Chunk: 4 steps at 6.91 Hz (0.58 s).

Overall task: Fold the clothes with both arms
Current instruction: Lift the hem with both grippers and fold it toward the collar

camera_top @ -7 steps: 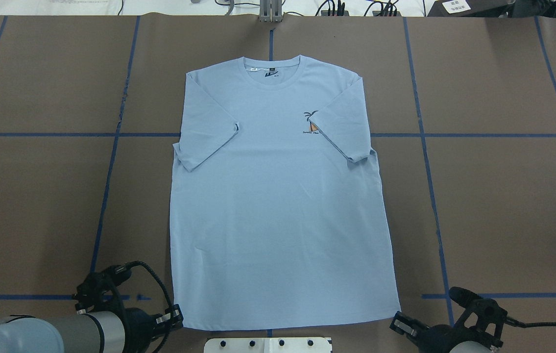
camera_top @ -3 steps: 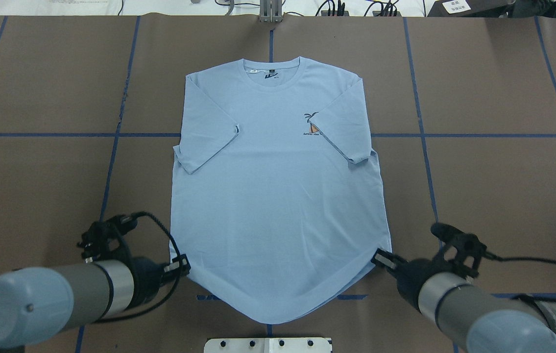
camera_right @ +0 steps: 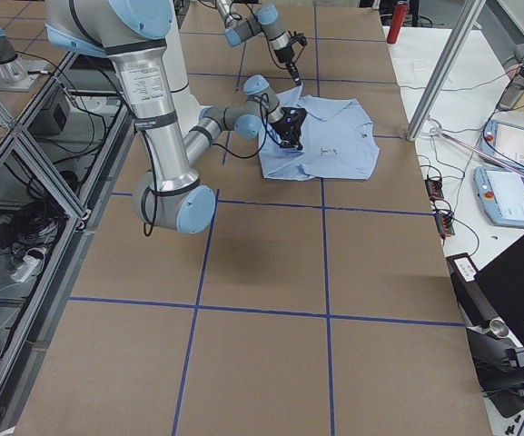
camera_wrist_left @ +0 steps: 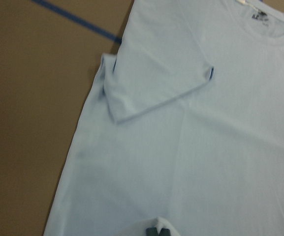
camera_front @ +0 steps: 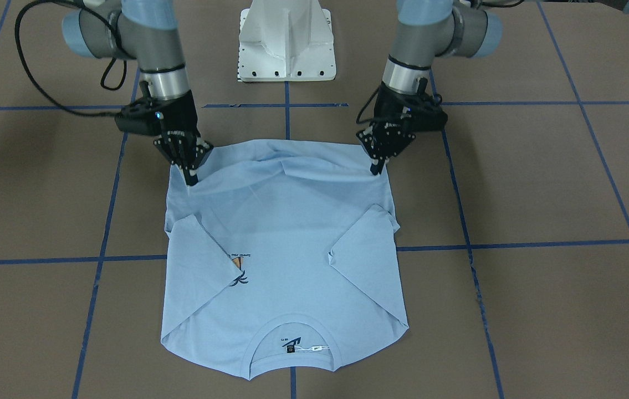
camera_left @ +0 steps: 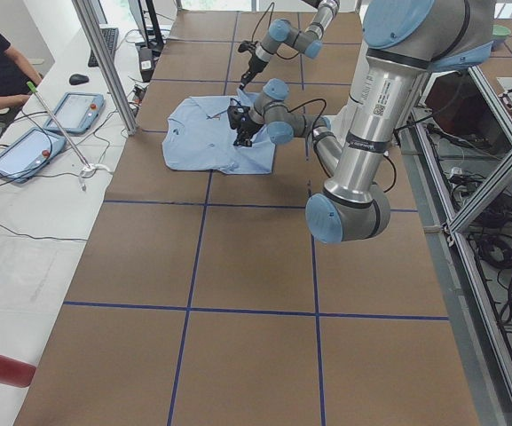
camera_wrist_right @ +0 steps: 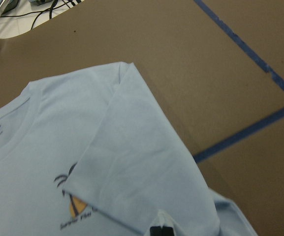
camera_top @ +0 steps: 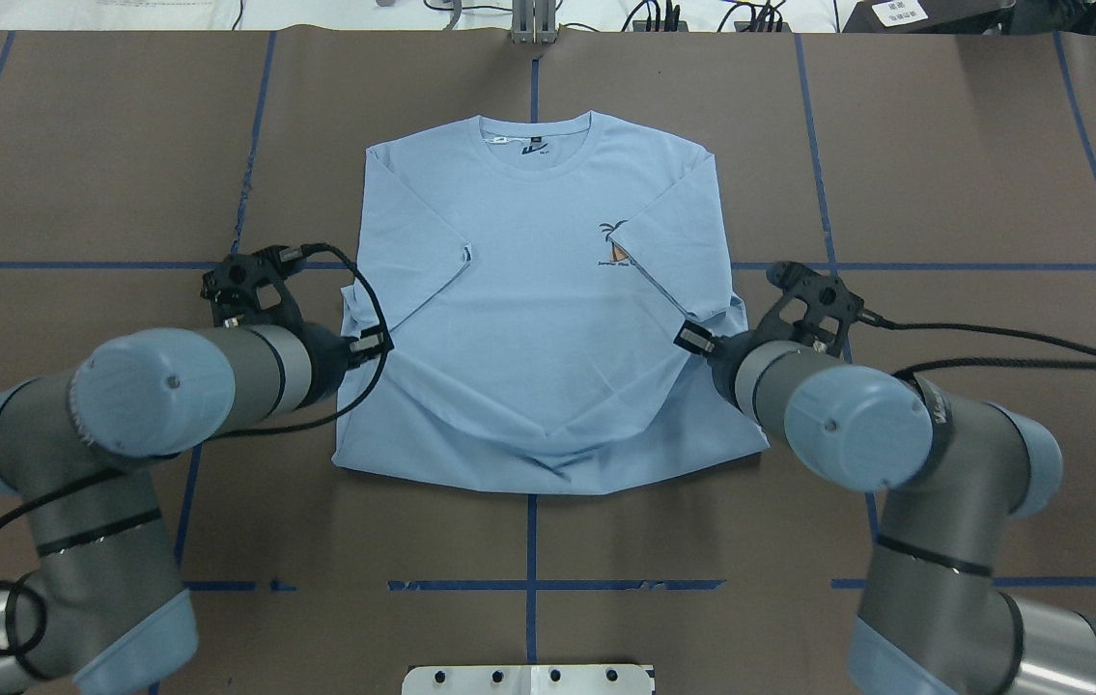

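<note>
Blue T-shirt (camera_top: 528, 319) hem carried farther toward collar | left fingers (camera_top: 370, 342), right fingers (camera_top: 693, 338) clamped on hem

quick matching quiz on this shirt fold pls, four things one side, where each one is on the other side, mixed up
Things:
1 left gripper
2 right gripper
3 palm-tree print
4 neck label

Places:
a inside the collar
b shut on the T-shirt, overhead view's right side
c at the edge of a folded-in sleeve
d shut on the T-shirt, overhead view's left side

Pairs: 1-d, 2-b, 3-c, 4-a
</note>
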{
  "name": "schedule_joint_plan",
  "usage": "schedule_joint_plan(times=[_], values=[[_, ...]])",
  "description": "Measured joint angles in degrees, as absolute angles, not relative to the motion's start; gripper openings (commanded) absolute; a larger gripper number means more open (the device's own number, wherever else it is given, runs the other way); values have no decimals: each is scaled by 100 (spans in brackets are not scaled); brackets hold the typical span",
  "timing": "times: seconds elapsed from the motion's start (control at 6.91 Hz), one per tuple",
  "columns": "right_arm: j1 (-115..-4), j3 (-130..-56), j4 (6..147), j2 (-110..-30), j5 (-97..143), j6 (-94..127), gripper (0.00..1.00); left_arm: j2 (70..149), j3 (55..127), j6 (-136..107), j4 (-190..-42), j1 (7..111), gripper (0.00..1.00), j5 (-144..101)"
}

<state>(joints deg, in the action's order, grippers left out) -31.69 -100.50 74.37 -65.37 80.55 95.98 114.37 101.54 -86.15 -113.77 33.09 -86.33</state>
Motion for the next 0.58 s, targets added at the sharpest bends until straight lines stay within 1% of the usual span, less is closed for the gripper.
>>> schedule_joint_plan(times=[0.29, 0.58], values=[[-3859, -8660, 7402, -5689, 8247, 9132, 0, 11805, 9217, -8314, -11918, 3851, 0, -8629], [-4125, -7369, 6866, -4989, 8262, 9006, 0, 12187, 8426, -8139, -12310, 4160, 0, -8605]])
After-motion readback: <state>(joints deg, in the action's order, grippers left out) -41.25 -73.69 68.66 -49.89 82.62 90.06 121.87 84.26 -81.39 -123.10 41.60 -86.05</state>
